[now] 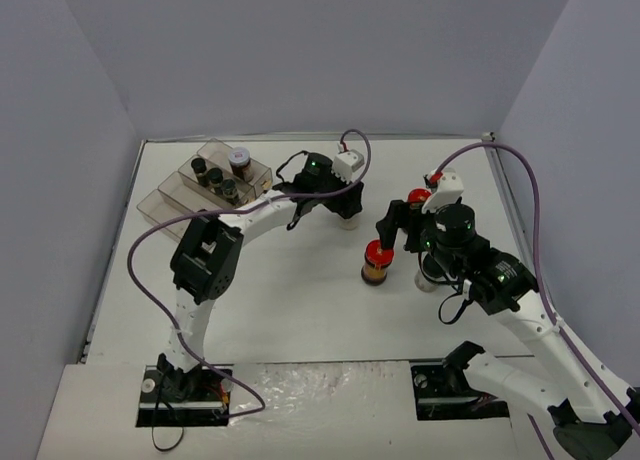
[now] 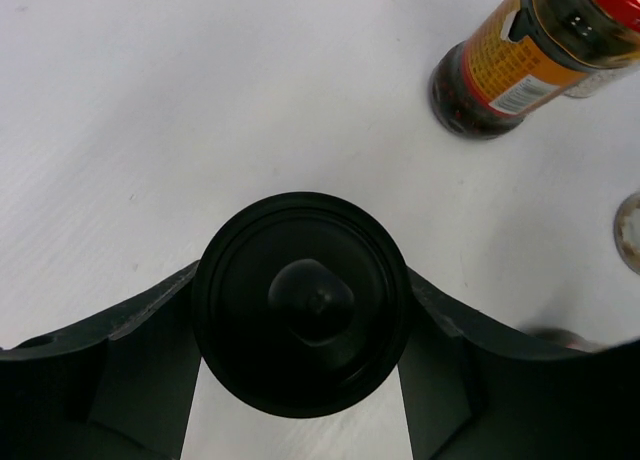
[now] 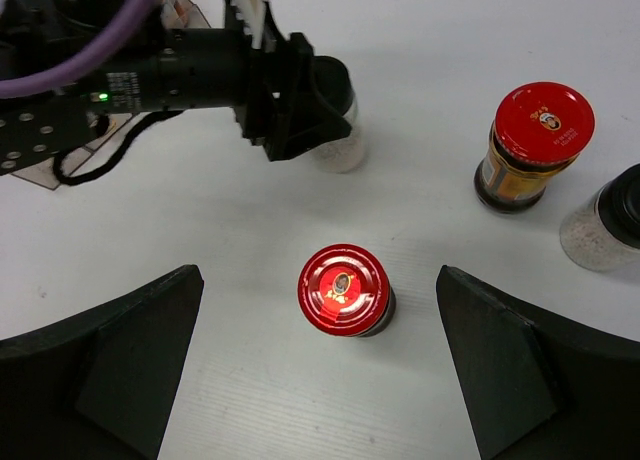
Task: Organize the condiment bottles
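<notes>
Starting with the top view. Can see the left claw (image 1: 346, 210) stretched out mid-table and clamped on a black-capped jar (image 1: 348, 220), with the clear tray (image 1: 160, 208) well apart, off to the claw's left. Holds three black-capped jars (image 1: 213, 177) and a pale-lidded jar (image 1: 239, 158) in its slots, so guessing at sorting like with like, probably the next stop for this one too. Also shows the right claw (image 1: 392, 230) poised over a red-lidded jar (image 1: 376, 260), with a second red-lidded jar (image 1: 419, 196) just beyond the claw.

Over to the left wrist. Shows both fingers (image 2: 150, 350) pressed against the sides of the black cap, no gap either side, so a proper squeeze up at the lid. Makes sense to grab there: keeps the jar upright and leaves the body free for dropping into a narrow slot. Can't tell whether lifted off the table or not. Ahead-right of the claw, catches one red-lidded jar, well clear of the grip; can't say which of the two.

Right wrist last. Shows the fingers spread wide and holding nothing, with the red-lidded jar upright dead centre between them, touching neither. Looks lined up for a straight drop and squeeze. Puts the second red-lidded jar ahead-right and a second black-capped jar (image 3: 610, 225) further right, both probably far enough off to avoid a bump. Worth watching the left claw ahead-left, though.
</notes>
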{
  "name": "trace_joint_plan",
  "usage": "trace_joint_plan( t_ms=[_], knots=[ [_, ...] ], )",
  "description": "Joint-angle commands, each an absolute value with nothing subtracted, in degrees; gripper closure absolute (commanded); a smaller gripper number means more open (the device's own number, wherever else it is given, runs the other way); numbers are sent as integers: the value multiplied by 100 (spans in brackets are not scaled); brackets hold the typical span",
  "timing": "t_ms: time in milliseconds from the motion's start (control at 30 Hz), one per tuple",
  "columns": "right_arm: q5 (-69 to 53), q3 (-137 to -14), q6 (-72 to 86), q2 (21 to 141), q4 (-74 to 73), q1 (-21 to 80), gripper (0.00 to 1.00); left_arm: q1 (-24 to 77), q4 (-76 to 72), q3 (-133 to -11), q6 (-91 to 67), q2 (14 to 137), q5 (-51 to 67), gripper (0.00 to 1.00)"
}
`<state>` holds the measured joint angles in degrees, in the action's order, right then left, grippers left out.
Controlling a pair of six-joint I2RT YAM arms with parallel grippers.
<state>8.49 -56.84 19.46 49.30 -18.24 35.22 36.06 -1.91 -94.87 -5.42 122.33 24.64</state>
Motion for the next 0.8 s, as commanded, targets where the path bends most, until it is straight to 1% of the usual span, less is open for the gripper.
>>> trace_joint_plan(
  t_ms=[0, 200, 300, 400, 567, 667, 767],
  knots=[
    [793, -6092, 1946, 5131, -1556, 3495, 0, 3252, -651, -9089, -988, 10441, 2090, 100],
    [504, -6361, 1857, 5562, -1517, 3498, 0, 2663, 700, -8406, -1255, 9000, 1418, 100],
    [441, -6415, 1762, 5673, -1437, 3490, 0, 2121, 1086, -8066, -1325, 8318, 1220, 100],
    [314, -6409, 1685, 5764, -1276, 3489, 0, 1562, 1365, -7750, -1230, 7933, 1015, 100],
    [109, -6349, 1656, 5884, -1079, 3489, 0, 579, 1314, -7530, -1188, 7811, 933, 100],
    [62, -6306, 1617, 5915, -989, 3489, 0, 108, 1113, -7506, -1152, 8019, 818, 100],
    [62, -6293, 1555, 5933, -958, 3489, 0, -378, 656, -7537, -1354, 8344, 1011, 100]
  ],
)
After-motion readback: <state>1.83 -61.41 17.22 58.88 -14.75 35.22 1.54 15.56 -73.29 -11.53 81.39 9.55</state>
